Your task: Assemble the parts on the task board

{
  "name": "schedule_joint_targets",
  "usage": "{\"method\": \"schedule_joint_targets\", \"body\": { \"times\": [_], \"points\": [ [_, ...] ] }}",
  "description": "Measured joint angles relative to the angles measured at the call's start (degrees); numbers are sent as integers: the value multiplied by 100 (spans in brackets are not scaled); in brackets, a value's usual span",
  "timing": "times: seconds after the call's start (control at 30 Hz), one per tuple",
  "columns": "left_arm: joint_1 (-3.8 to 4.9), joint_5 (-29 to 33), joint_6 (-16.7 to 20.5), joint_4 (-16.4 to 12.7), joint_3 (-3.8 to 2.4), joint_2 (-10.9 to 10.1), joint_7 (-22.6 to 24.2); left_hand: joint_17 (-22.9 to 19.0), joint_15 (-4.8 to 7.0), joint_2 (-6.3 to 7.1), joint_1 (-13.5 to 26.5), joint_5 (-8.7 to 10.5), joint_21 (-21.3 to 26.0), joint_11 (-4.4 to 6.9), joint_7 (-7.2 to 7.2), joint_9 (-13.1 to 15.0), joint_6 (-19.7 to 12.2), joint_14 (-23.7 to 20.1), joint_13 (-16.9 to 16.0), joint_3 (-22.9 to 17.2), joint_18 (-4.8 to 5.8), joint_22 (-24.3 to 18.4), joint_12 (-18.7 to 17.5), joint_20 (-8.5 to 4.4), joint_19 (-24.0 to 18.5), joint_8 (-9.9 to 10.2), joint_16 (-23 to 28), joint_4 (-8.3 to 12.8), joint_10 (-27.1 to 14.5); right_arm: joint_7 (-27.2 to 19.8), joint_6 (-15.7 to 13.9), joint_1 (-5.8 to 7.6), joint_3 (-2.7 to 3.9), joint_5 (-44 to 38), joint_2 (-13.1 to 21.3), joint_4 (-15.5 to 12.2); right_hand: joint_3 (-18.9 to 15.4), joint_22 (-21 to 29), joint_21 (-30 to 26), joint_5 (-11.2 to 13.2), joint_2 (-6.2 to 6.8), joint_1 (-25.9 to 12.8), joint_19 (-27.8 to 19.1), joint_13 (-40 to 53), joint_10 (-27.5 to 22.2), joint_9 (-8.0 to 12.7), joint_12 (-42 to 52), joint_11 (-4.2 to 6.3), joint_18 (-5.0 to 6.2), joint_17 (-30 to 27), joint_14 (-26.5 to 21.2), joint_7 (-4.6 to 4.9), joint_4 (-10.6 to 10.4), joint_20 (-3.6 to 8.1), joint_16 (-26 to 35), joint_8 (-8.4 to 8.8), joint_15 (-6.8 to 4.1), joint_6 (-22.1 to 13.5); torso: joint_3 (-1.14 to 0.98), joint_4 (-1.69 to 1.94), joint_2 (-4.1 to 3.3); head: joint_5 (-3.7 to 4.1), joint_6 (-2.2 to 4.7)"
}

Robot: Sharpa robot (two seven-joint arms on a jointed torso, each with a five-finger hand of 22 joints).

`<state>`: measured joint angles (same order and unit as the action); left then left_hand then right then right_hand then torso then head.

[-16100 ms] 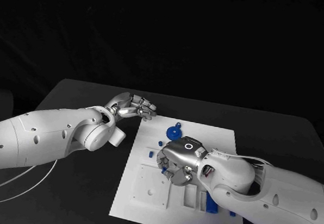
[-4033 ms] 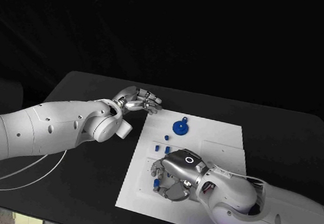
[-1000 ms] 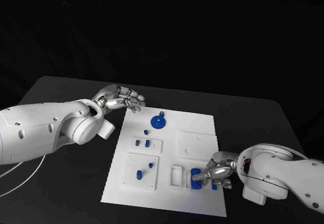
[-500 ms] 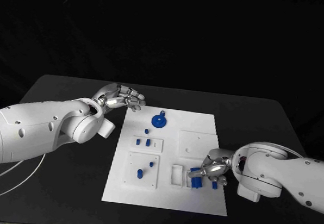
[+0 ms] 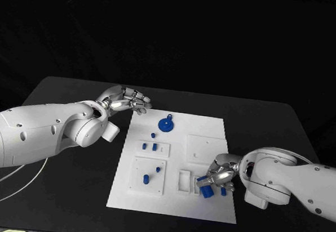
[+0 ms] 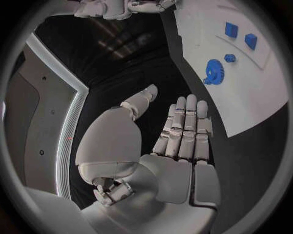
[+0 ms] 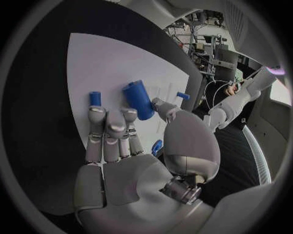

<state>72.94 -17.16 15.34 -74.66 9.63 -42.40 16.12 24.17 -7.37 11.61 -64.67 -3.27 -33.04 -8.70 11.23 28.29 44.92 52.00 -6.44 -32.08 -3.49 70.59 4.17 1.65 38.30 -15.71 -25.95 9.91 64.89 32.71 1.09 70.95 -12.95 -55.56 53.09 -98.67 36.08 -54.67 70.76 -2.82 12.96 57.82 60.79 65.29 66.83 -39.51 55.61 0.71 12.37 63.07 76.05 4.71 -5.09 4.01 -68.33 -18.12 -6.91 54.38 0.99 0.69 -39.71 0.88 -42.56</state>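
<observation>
The right hand [image 5: 220,176] hovers low over the board's near right corner, a blue cylinder [image 7: 139,99] pinched between thumb and fingers, the remaining fingers [image 7: 107,127] curled above the white surface. Half a second ago the hand sat a touch nearer the robot; it has since edged inward and turned the cylinder slightly beside the slots. A second ago the fingers were still bunched down over the same spot, so this looks like a placement under way rather than a grasp freshly completed.

Just beside the hand, a short blue peg [image 7: 94,98] stands by the fingertips. A white slotted tray [image 5: 184,181] sits immediately to the hand's inner side.

Further out on the board [image 5: 207,133], two pegs [image 5: 145,178] occupy the square block near the middle, two more sit in the smaller block [image 5: 153,147] above it, and the blue gear [image 5: 165,126] rests at the far end, all unmoved over the last second.

The left hand [image 5: 127,99] hangs off the board's far left corner above the tabletop [image 5: 72,91], holding nothing, its position unchanged; the wrist view shows its fingers [image 6: 186,127] extended side by side.

With the cylinder in hand, the likely next step is setting it in its socket.
</observation>
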Motion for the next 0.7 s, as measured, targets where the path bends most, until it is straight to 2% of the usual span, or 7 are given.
{"method": "schedule_joint_targets", "body": {
  "times": [0.07,0.3,0.47,0.57,0.6,0.63,0.7],
  "points": [
    [0,0,-1,1,0,0,0,5,0,0,0,0,0,0,0,0,0,0,0,0,2,0,0,0,0,0,0,0,0,-9,-3,0,-1,-3,3,-2,57,-10,0,17,-63,62,0,6,7,0,0,7,-2,0,1,-29,-42,0,-23,0,0,29,0,-2,0,-1,-3],
    [0,1,-3,11,0,-4,-1,5,0,0,0,0,22,0,0,0,0,0,0,0,9,4,0,0,0,0,0,0,0,-75,-29,-8,-7,-74,34,-37,65,-45,35,20,-87,47,-10,24,54,59,-1,54,-3,-4,10,-69,-51,-35,-45,1,9,70,-7,-7,-1,-10,-9],
    [0,1,-5,27,0,5,-2,5,0,0,0,0,22,0,0,0,0,0,0,0,12,3,0,0,0,0,0,0,0,-124,-70,-8,-9,-85,121,-123,25,-76,35,-9,-316,-182,21,41,77,692,-1,72,2,-33,-3,-77,-10,-105,-62,0,-3,78,-10,-7,-1,-21,-10],
    [0,2,-6,27,0,6,-2,10,0,0,0,0,22,0,0,1,0,0,-1,0,13,3,0,0,0,0,0,0,0,-138,-100,33,-33,-7,157,-162,24,-78,35,-9,-436,-243,20,42,123,749,-1,61,5,-47,-3,-77,-10,-105,-63,45,-3,78,-10,-7,-1,-26,-6],
    [0,2,-6,28,0,6,-2,11,0,0,0,0,22,0,0,1,0,0,-1,0,14,3,0,0,0,0,0,0,0,-138,-110,54,-39,25,159,-164,96,-78,34,-9,-466,-271,32,42,125,764,-1,64,6,-50,-3,-77,63,-116,-63,101,-3,78,-10,-7,-2,-26,-5],
    [0,2,-7,30,0,6,-2,10,0,0,0,0,22,0,0,1,0,0,-1,0,14,3,0,0,0,0,0,0,0,-138,-126,91,-44,85,158,-164,262,-79,34,-9,-481,-288,40,42,125,792,-1,63,6,-56,-4,-77,260,-126,-63,106,-2,78,-10,-7,-2,-31,-4],
    [0,2,-7,33,0,6,-3,10,0,0,0,0,22,0,0,1,0,0,-1,0,15,3,0,0,0,0,0,0,0,-135,-151,165,-44,206,153,-164,259,-84,34,-9,-506,-328,40,42,125,791,-4,63,7,-59,-4,-77,263,-126,-64,106,-2,78,-10,-8,-3,-40,-4]
  ]
}}
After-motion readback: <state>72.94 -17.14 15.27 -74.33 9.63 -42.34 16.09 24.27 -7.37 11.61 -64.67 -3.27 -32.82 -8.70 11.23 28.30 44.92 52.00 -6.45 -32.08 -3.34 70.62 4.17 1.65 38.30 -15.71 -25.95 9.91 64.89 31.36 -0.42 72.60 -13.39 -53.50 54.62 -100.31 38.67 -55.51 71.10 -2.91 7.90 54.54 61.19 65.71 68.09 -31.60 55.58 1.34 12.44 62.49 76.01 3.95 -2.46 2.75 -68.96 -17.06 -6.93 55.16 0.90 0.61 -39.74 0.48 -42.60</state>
